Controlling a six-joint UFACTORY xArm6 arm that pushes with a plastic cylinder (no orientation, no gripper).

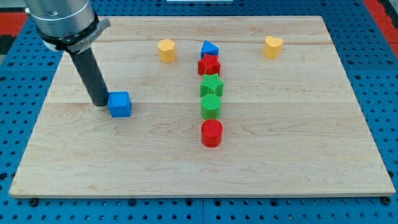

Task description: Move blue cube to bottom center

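We carry no pincer, only a dark rod, and our tip [99, 102] rests on the worktop [298, 168] just at the left of the blue cube [119, 104], touching it or nearly so. The cube sits left of centre, well apart from a column at the middle: blue triangle [209, 48], red star [209, 65], green star [211, 85], green cylinder [210, 106], red cylinder [211, 133]. Near the view's top lie a yellow hexagon [166, 50] and a yellow heart [272, 46].
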